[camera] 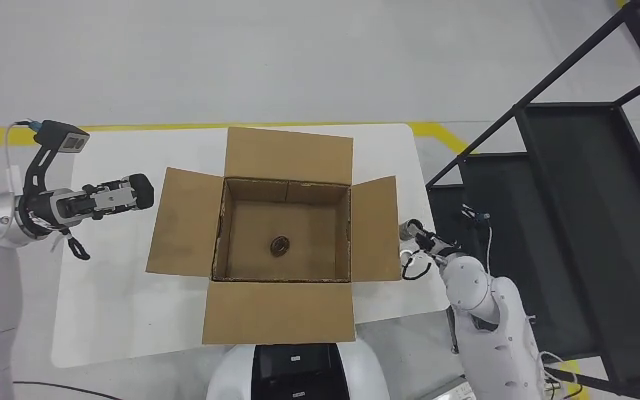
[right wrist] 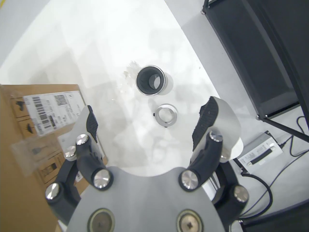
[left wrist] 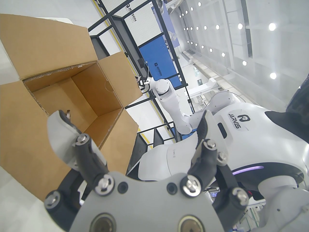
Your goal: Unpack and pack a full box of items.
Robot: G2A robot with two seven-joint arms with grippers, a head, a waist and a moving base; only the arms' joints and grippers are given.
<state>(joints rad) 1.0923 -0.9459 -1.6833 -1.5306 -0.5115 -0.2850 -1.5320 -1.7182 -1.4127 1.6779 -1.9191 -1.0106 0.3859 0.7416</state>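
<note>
A white paper label (right wrist: 48, 112) with barcodes and print too fine to be read is stuck on the brown cardboard box (right wrist: 19, 194). Black handling symbols (right wrist: 20, 106) are printed beside the label. Farther off, short lettering is carried by a blue wall panel (left wrist: 159, 66) and a white perforated board (left wrist: 115, 8).

Brown box (camera: 285, 155), white table (camera: 120, 300)
</note>
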